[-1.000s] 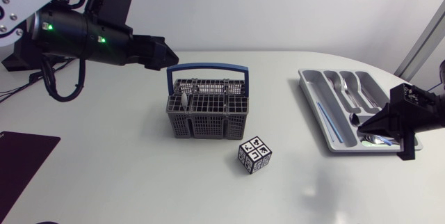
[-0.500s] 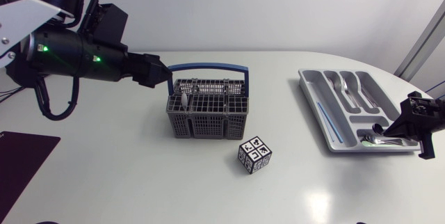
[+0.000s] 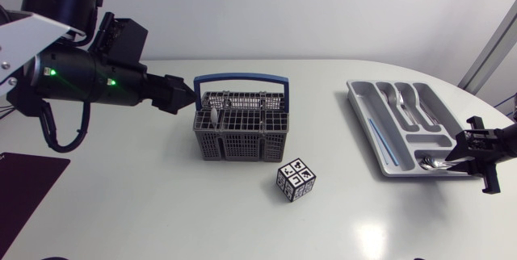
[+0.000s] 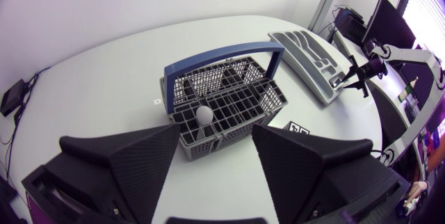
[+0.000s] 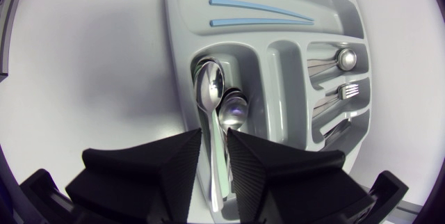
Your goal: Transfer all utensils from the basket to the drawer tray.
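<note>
1. Near the near edge of the white desk (image 3: 161,203), a black-and-white patterned cube (image 3: 296,180) stands just in front of the basket. Keep both arms off it.
2. At the right edge, the right claw (image 5: 214,144) hangs over the near end of the grey plastic drawer tray (image 3: 359,106). A shiny metal spoon (image 5: 211,113) lies in the crosswise near compartment beside a second spoon (image 5: 233,109), its handle running into the claw. You cannot tell whether the claw grips the handle or is clear of it. Confirm release, then lift straight up so the handle is not dragged over the tray wall.
3. Mid-desk, the grey mesh basket with a blue handle (image 3: 240,143) holds one white round-ended utensil (image 4: 204,115), upright near its left end.
4. The left claw (image 4: 217,132) hovers beside that end, spread wide. Lower it over the white tip, clear of the blue handle, and close squarely before lifting.
</note>
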{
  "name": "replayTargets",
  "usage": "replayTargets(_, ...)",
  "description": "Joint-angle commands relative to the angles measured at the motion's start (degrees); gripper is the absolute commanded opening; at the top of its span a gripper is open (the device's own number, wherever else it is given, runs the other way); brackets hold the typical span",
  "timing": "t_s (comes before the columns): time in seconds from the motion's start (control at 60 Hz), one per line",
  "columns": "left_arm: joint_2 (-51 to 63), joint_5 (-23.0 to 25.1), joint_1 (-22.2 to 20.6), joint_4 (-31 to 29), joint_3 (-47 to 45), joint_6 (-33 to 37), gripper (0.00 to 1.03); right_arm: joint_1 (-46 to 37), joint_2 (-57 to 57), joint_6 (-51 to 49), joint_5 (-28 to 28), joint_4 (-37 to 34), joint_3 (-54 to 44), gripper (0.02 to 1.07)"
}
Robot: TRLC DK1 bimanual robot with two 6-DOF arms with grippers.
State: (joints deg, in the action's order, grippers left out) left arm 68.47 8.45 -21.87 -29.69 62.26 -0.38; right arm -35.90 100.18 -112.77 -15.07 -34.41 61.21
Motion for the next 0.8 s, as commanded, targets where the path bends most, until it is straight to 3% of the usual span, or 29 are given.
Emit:
replayTargets(0.0,-1.4,-0.3,0.3,0.5,-2.1,1.2,0.73,1.0,-3.3,-2.1,0.1,0.7,-2.1,0.53)
replayTargets(0.183,-2.2,-0.3,1.0,1.1,-3.5,1.9,0.73,6.8,-13.5,2.9,-0.2,-1.5,-5.5,0.53)
replayTargets(0.317,-2.7,-0.3,1.3,1.2,-4.0,2.3,0.73,14.7,-20.6,12.3,-0.2,-5.1,-6.4,0.62)
replayTargets(0.617,-4.2,0.4,2.5,3.1,-8.1,6.8,0.75,38.2,-26.3,43.4,0.9,-9.4,-2.3,0.62)
replayTargets(0.783,-5.6,4.8,5.3,6.1,-11.9,10.3,0.75,50.6,-24.3,61.2,3.3,-9.3,2.1,0.62)
